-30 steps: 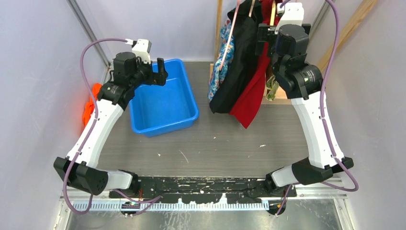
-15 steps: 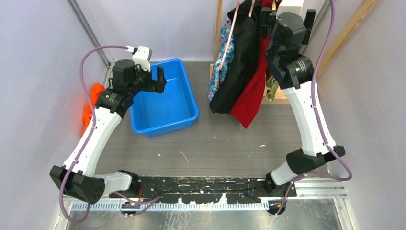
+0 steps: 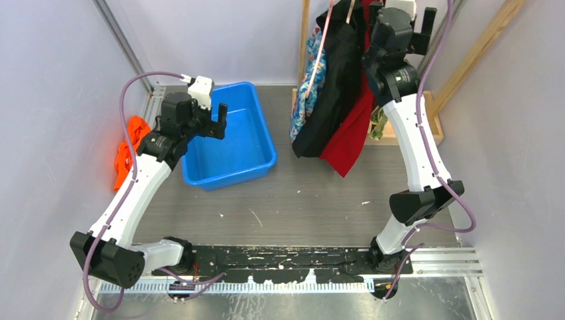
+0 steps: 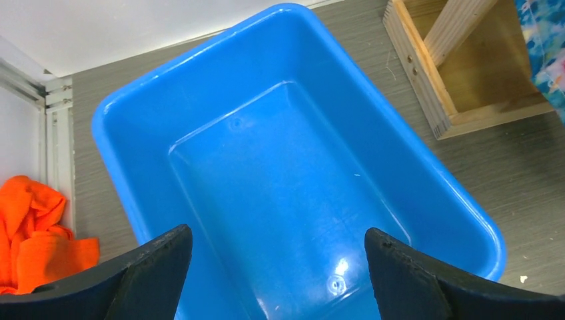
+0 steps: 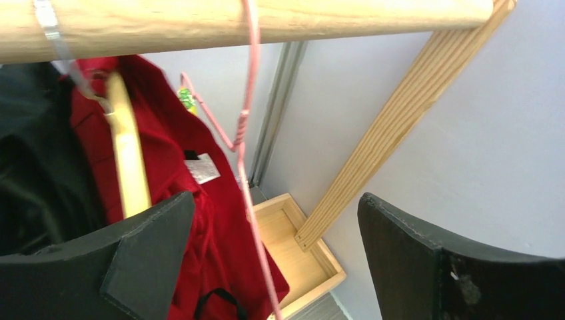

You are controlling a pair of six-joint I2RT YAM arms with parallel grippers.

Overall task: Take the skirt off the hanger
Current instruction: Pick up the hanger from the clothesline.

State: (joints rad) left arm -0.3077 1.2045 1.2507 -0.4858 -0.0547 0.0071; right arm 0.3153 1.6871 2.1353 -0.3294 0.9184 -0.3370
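Rising to the wooden rail [image 5: 266,17], your right gripper [image 5: 274,213], jaws spread, now faces the red garment [image 5: 213,227], likely the skirt, on its hanger [image 5: 130,160]; your left gripper [image 4: 276,233], jaws spread, hovers over the blue tub [image 4: 426,193].

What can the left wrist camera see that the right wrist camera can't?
Only the left wrist camera shows the blue bin, which is empty, and the orange cloth off to its side.

Only the right wrist camera shows the wooden rod, the pink wire hanger hanging from it, the red garment and a black garment.

Both show part of the wooden rack's base, and each shows its own open gripper: the left gripper and the right gripper.
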